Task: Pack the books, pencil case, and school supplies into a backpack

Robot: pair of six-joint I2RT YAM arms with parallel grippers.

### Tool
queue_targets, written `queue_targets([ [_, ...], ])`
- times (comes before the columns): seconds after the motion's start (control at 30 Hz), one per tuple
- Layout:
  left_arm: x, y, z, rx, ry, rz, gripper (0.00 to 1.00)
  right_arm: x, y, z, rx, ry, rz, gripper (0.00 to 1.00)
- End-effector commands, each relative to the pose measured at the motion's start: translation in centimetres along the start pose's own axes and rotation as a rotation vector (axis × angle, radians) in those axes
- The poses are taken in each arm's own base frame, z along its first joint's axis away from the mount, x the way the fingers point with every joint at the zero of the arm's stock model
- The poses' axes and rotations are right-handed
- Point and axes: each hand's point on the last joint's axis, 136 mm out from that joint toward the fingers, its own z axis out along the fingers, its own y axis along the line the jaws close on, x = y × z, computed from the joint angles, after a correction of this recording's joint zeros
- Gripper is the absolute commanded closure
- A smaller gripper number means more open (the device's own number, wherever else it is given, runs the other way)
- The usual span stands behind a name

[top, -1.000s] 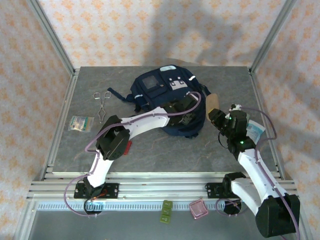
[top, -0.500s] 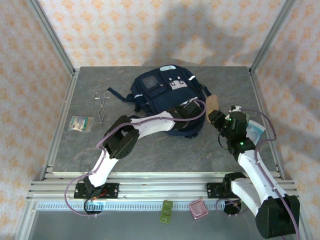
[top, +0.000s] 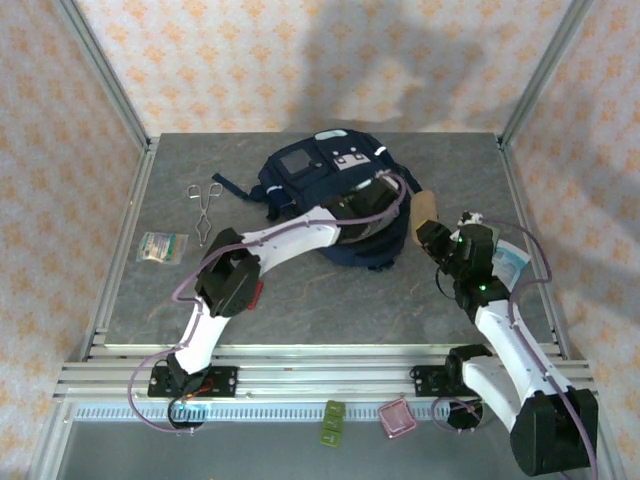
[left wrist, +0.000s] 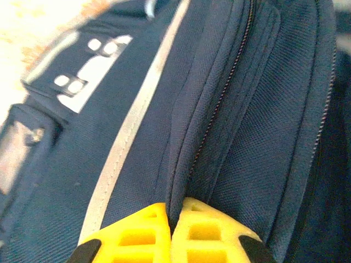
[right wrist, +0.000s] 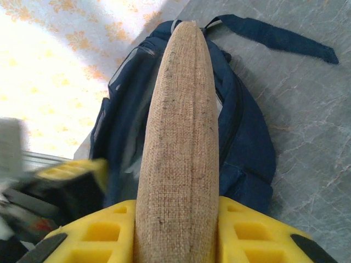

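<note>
The navy backpack (top: pixel 310 175) lies at the back middle of the table. My left gripper (top: pixel 378 200) is at its right side, shut on a fold of its fabric beside a zipper (left wrist: pixel 219 104); the yellow fingers (left wrist: pixel 137 230) pinch that fold. My right gripper (top: pixel 432 232) hovers just right of the backpack, shut on the tan pencil case (right wrist: pixel 178 126), which points at the backpack (right wrist: pixel 247 142). A sliver of the red school supplies (top: pixel 258 296) shows by the left arm's elbow. The books are hidden.
Metal scissors (top: pixel 205 200) and a small packet (top: pixel 162 246) lie at the left of the table. A pale packet (top: pixel 512 262) sits by the right arm. A metal frame borders the table. A pink box (top: pixel 397 417) and a green item (top: pixel 333 420) lie below the front rail.
My left gripper has shut on the backpack fabric and the left arm has shifted; the backpack's near side is drawn up a little. The right arm and pencil case have not moved.
</note>
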Motion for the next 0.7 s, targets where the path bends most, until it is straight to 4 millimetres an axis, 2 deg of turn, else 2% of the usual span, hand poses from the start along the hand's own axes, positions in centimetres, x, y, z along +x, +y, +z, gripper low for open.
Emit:
queue_targets([
  [0.0,-6.1,7.3,-4.9,-0.067,-0.151,-0.177,1.0,0.1,1.5,0.5,-0.09,0.019,0.009,0.71],
  [0.07,-7.0,8.2,-6.0,-0.078,-0.185,-0.191,1.0,0.5,2.1,0.9,-0.131,0.048,0.012,0.7],
  [0.2,-8.5,9.5,-7.2,-0.078,-0.228,-0.227,1.0,1.7,4.6,2.0,-0.23,0.121,-0.001,0.7],
  [0.37,-10.1,9.9,-8.3,-0.064,-0.271,-0.256,1.0,3.8,7.3,4.4,-0.306,0.205,-0.009,0.7],
  [0.47,-10.7,9.9,-8.6,-0.049,-0.276,-0.265,1.0,4.6,8.0,6.6,-0.314,0.233,-0.004,0.71],
  [0.67,-11.0,9.5,-9.0,-0.007,-0.285,-0.287,1.0,3.8,9.2,11.4,-0.332,0.235,0.042,0.71],
])
